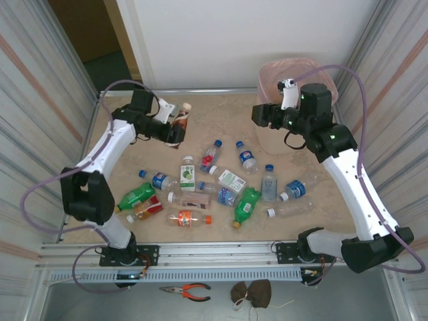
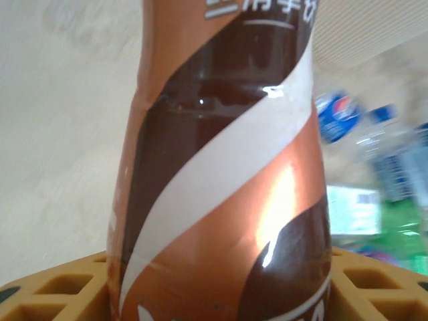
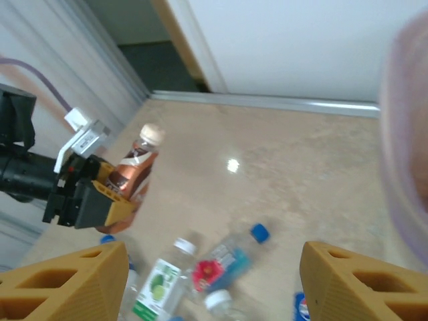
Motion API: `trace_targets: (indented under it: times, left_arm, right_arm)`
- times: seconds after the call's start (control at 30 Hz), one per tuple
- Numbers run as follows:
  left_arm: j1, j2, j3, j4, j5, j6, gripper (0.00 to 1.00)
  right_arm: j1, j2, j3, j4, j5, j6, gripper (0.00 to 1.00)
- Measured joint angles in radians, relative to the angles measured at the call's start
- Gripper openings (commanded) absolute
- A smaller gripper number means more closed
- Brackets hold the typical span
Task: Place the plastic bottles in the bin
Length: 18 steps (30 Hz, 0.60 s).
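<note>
My left gripper (image 1: 175,129) is shut on a brown and copper labelled bottle (image 1: 182,119) with a cream cap, held above the table at the far left. Up close that bottle (image 2: 221,174) stands between the yellow fingers (image 2: 50,287). From the right wrist the same bottle (image 3: 134,167) hangs in the left gripper (image 3: 100,197). My right gripper (image 1: 261,115) is open and empty, just left of the bin (image 1: 284,77) with its pink liner (image 3: 408,134). Several plastic bottles (image 1: 221,184) lie scattered across the middle of the table, clear, green and orange-labelled.
Corrugated metal walls close in both sides. A white wall and a low metal rail (image 1: 200,91) run along the back. Pliers (image 1: 187,289) and a brown cloth (image 1: 251,292) lie below the front rail, off the table.
</note>
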Motion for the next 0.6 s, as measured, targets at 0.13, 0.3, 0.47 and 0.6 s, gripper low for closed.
trace_targets:
  times: [0.13, 0.3, 0.47, 0.6]
  left_arm:
    - [0.000, -0.106, -0.045, 0.130, 0.182, -0.050, 0.57]
    - [-0.017, -0.170, -0.092, 0.297, 0.387, -0.137, 0.56]
    - [-0.092, -0.204, -0.097, 0.377, 0.509, -0.164, 0.55]
    - [-0.155, -0.229, -0.097, 0.410, 0.572, -0.164, 0.55]
  right_arm:
    - [0.038, -0.033, -0.036, 0.125, -0.067, 0.049, 0.67]
    - [0.077, -0.044, -0.036, 0.247, -0.143, 0.084, 0.67]
    - [0.113, -0.029, -0.011, 0.307, -0.220, 0.093, 0.67]
    - [0.138, 0.005, 0.041, 0.348, -0.277, 0.093, 0.67]
